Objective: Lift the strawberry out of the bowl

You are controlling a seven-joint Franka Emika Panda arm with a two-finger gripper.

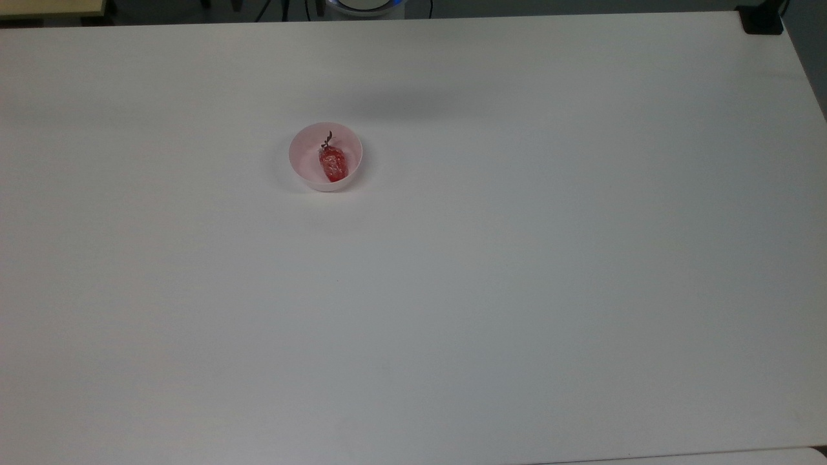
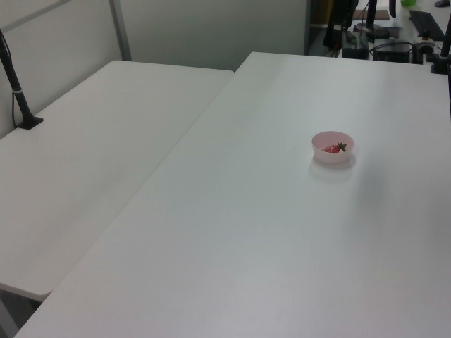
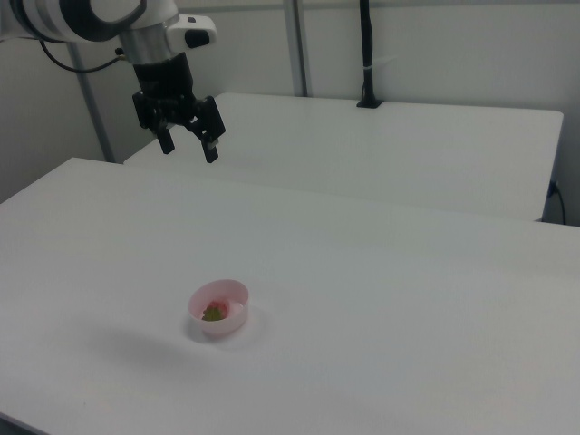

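A small pale pink bowl (image 1: 325, 157) (image 2: 332, 147) (image 3: 218, 310) stands on the white table (image 1: 517, 258). Inside it lies a glossy red strawberry (image 1: 333, 164) (image 2: 330, 148) (image 3: 213, 311), its dark green stem pointing toward the top view's upper edge. In the right view my gripper (image 3: 188, 148) hangs high in the air, up and to the left of the bowl, well apart from it. Its two black fingers are spread and hold nothing.
A second white table (image 2: 91, 162) adjoins along the left view's left side, with a black pole (image 2: 15, 84) clamped at its far edge. A black clamp (image 1: 762, 19) sits at the top view's upper right corner. Desks with equipment (image 2: 380, 28) lie beyond.
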